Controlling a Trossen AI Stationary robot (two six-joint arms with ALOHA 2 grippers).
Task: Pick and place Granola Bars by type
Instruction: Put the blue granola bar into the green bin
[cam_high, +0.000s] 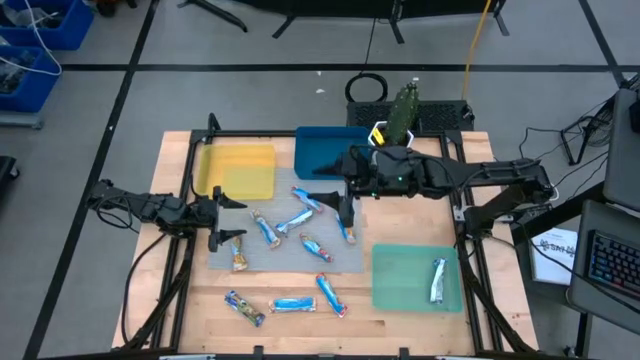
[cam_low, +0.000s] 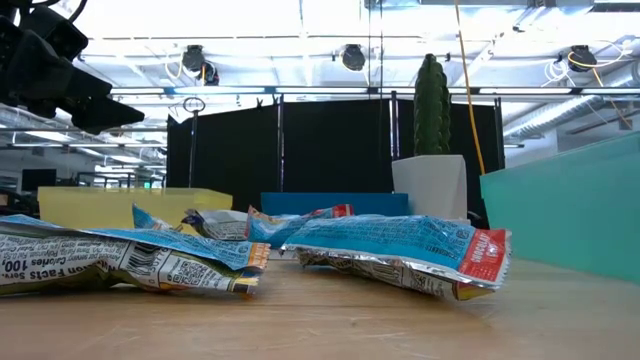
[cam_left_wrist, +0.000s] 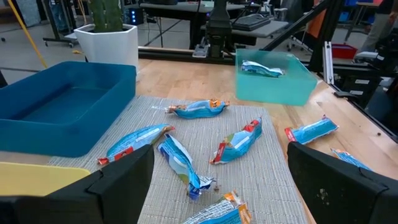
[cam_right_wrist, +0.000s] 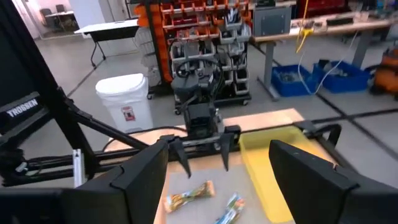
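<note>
Right gripper (cam_high: 333, 197) jaws apart over grey mat (cam_high: 350, 257), empty; drop squarely astride blue bar (cam_high: 346, 232) before closing (left gripper (cam_high: 232, 218) likewise apart, mat's edge).

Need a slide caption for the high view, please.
Both open grippers, left and right, hover over scattered granola bars; one bar lies in the green tray.

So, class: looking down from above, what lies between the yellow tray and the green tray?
In the high view, the grey woven mat lies between the yellow tray and the green tray, with several blue-wrapped granola bars scattered on it.
</note>
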